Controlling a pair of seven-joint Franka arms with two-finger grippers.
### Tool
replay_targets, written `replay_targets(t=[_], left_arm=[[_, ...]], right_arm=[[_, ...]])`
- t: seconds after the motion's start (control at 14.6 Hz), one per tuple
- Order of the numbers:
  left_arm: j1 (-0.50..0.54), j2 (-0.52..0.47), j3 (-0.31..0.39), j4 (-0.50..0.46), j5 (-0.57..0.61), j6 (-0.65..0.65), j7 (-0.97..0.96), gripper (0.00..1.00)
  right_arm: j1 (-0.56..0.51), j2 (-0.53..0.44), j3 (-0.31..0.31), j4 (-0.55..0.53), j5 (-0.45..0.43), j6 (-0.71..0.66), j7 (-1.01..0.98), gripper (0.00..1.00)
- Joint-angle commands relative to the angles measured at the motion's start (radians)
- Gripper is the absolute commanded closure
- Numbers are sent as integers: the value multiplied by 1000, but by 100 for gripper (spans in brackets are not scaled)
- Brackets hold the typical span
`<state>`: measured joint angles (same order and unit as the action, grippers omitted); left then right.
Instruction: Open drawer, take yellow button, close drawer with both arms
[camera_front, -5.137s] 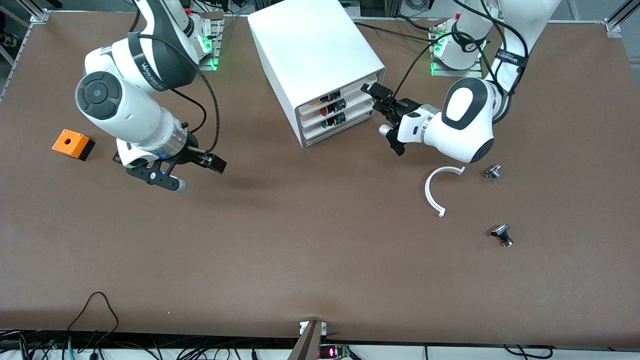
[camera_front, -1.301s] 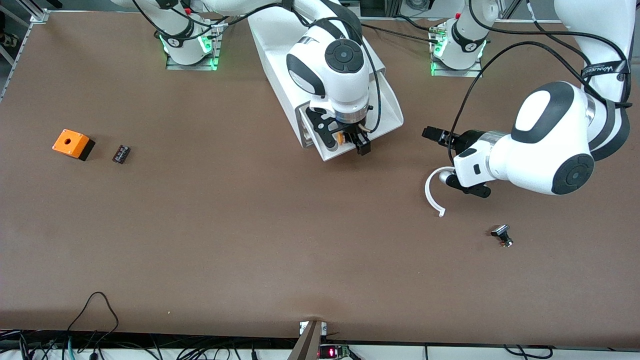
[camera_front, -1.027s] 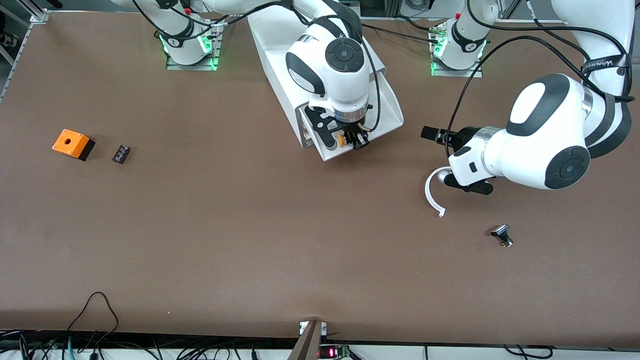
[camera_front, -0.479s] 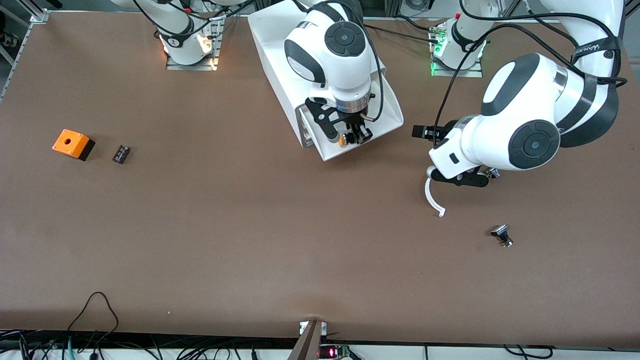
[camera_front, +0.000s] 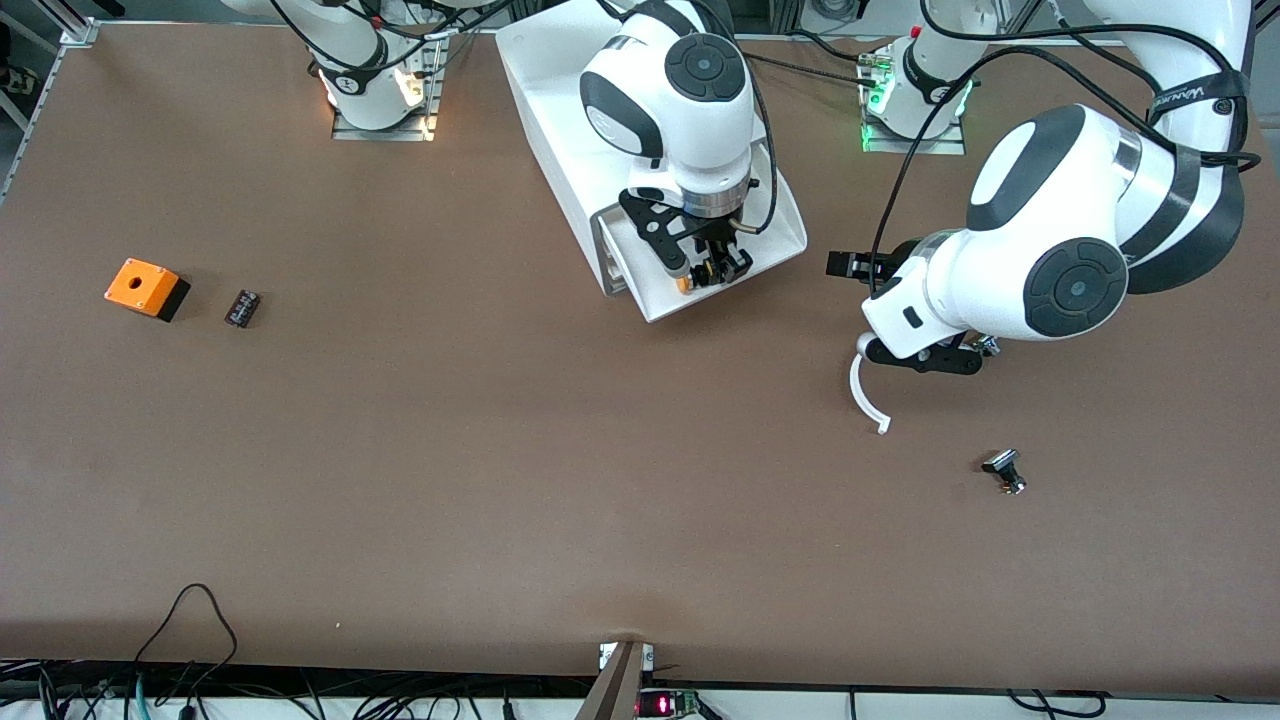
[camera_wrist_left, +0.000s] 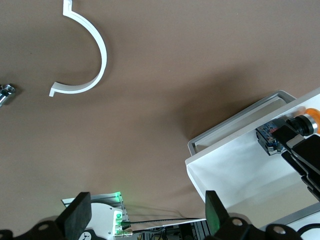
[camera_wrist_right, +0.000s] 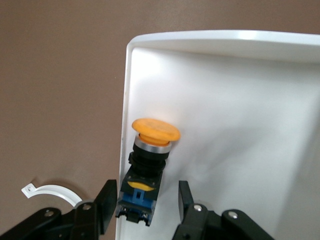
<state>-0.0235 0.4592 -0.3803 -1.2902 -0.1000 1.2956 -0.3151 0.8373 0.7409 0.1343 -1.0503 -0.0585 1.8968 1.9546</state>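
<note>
The drawer (camera_front: 782, 228) stands pulled out from the top of the white cabinet (camera_front: 590, 90). The button (camera_front: 688, 283), orange-yellow cap on a black and blue body, lies in the drawer by its front rim. My right gripper (camera_front: 708, 272) hovers over it, open, a finger on each side of the button's blue base (camera_wrist_right: 137, 200) with a gap showing. In the right wrist view the button (camera_wrist_right: 150, 145) lies along the tray's edge (camera_wrist_right: 240, 115). My left gripper (camera_front: 850, 305) waits open and empty above the table, beside the drawer toward the left arm's end; its wrist view shows the drawer (camera_wrist_left: 235, 175).
A white curved strip (camera_front: 866, 395) lies under the left gripper, with a small metal part (camera_front: 988, 345) beside it and another (camera_front: 1004, 471) nearer the front camera. An orange box (camera_front: 146, 287) and a small black part (camera_front: 242, 307) sit toward the right arm's end.
The right gripper's fingers have spread away from the button, which now rests in the drawer. The left arm swung its wrist round and has moved up and to the side.
</note>
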Motion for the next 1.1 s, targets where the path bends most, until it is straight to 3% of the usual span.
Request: replay_targets(t=[0.0, 0.07, 0.27, 0.75, 1.03], left_arm=[[1, -7, -2, 16, 25, -21, -12, 0], [1, -7, -2, 16, 25, -21, -12, 0], [1, -7, -2, 16, 26, -19, -16, 0], [-62, -1, -2, 8, 25, 25, -321, 0], [-78, -4, 1, -18, 11, 111, -433, 0]], right_arm=[[3, -1, 1, -2, -27, -4, 1, 36], [3, -1, 1, -2, -32, -4, 3, 39], [13, -3, 1, -2, -35, -5, -3, 100], [-18, -79, 1, 19, -21, -51, -32, 100], [-93, -130, 1, 19, 20, -106, -220, 100]])
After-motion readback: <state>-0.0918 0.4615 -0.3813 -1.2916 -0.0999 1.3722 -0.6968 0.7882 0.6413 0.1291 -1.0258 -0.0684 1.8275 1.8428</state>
